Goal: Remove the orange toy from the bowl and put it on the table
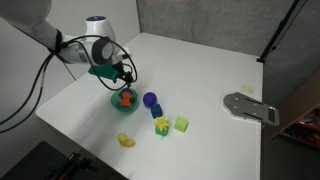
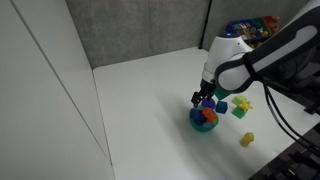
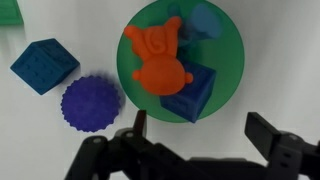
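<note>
Small orange-red lumpy toy (image 3: 160, 62): lies inside the round teal-green bowl (image 3: 228, 60), touching a dark blue block (image 3: 192, 98) there. In the wrist view its long axis runs top to bottom, with the lobed end toward the top edge and the rounded end toward the gripper (image 3: 200, 130). Gripper: fingers spread apart, empty, hovering over the bowl. Bowl: stands on the white flat tabletop (image 1: 200, 70), with a purple spiky ball (image 3: 92, 103) just beside it.

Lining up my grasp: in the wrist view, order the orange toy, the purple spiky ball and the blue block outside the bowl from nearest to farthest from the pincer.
1. orange toy, in the bowl, ahead of the open pincer.
2. purple spiky ball, on the table beside the bowl.
3. blue block, on the table beyond the ball.
</note>
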